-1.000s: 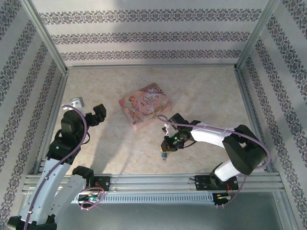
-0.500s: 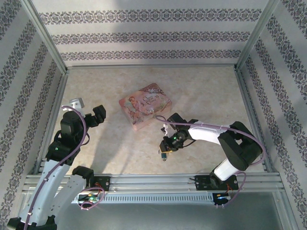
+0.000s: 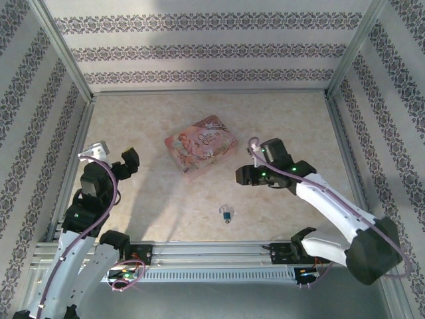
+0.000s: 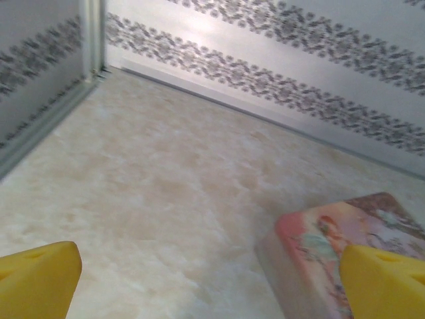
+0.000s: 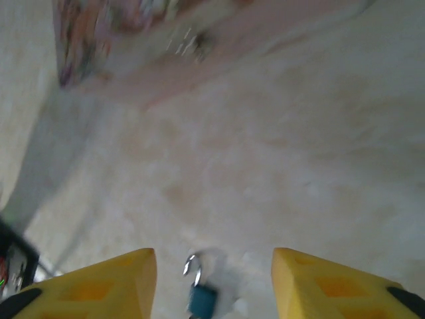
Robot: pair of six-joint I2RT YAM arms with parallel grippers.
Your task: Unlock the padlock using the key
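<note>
The right gripper [image 3: 243, 175] hangs above the beige marbled table [image 3: 292, 126], its jaws parted and nothing between them. In the right wrist view its two yellow fingers [image 5: 99, 286] stand apart at the lower edge of the picture with bare tabletop in the gap, so the right gripper [image 5: 212, 259] is released and grasps nothing. The padlock [image 3: 227, 214] lies loose on the table, nearer the arms' bases than that gripper and clear of it, touched by neither finger. From the right wrist, the padlock [image 5: 200, 299] shows as a small dark blue body with its silvery shackle pointing up the picture, low down between the two fingers (the view is blurred, so whether the shackle is sprung I cannot tell). The key is too small to pick out from the padlock in either view.

The pink illustrated box [image 3: 201, 146] sits flat on the table, farther back than the padlock and well apart from it.

The left gripper [image 3: 126, 163] is held up over the left side of the table, well apart from the padlock. Its jaws are spread wide: in the left wrist view the left gripper [image 4: 209, 269] has one yellow fingertip [image 4: 36, 272] in each lower corner, empty between them, with a corner of the pink box [image 4: 312, 242] beyond
</note>
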